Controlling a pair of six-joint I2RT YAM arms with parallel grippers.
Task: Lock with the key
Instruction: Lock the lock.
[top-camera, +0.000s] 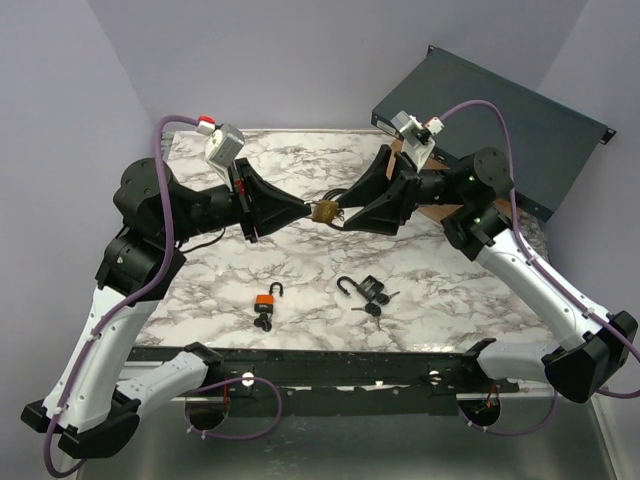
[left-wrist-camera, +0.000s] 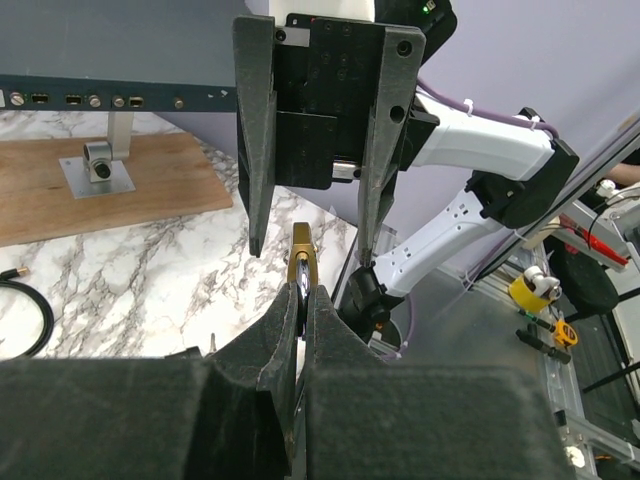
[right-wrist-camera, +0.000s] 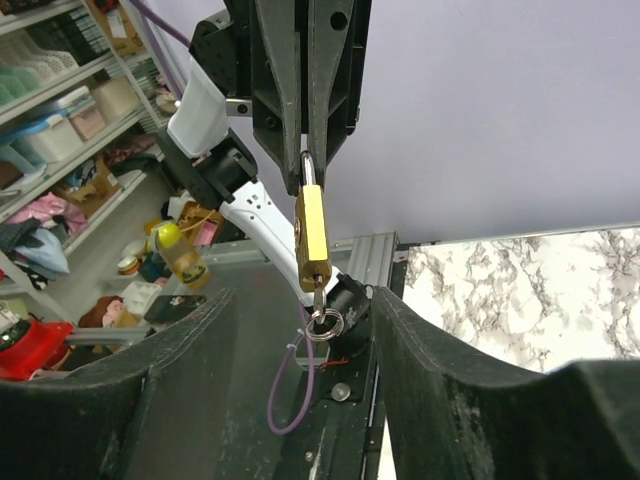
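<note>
We see the brass padlock in the air over the middle of the table, with the key in its base and a key ring hanging off it. Left gripper is clamped tight on the shackle. Right gripper is partly open, jaws straddling the key and its ring, no contact visible. On the table, an orange padlock lies at 7 o'clock of it and a black padlock, shackle open, at 5.
</note>
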